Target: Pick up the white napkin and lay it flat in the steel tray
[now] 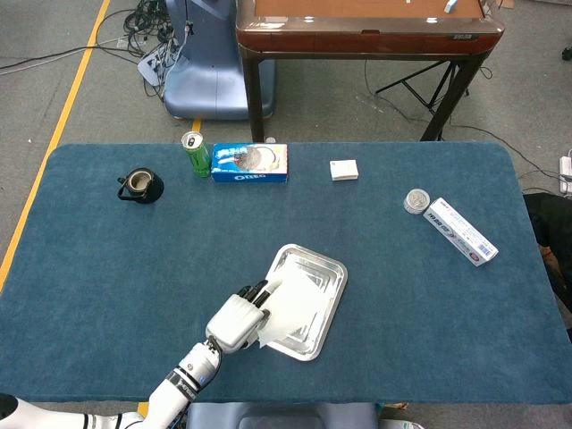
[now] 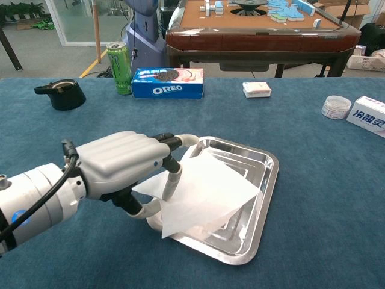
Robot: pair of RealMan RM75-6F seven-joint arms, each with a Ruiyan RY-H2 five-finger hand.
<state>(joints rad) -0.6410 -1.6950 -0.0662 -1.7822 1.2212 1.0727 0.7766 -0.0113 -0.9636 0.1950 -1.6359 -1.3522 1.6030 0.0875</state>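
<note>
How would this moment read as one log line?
left hand holds white napkin | napkin mostly over steel tray | right hand unseen

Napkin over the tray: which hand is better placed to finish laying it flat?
Left. The left hand already pinches the white napkin at its near edge, with most of the sheet over the steel tray. The right hand appears in neither view.

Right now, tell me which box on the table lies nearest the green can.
The blue Oreo box, right beside the green can. The small white box and the long white box lie farther right.
</note>
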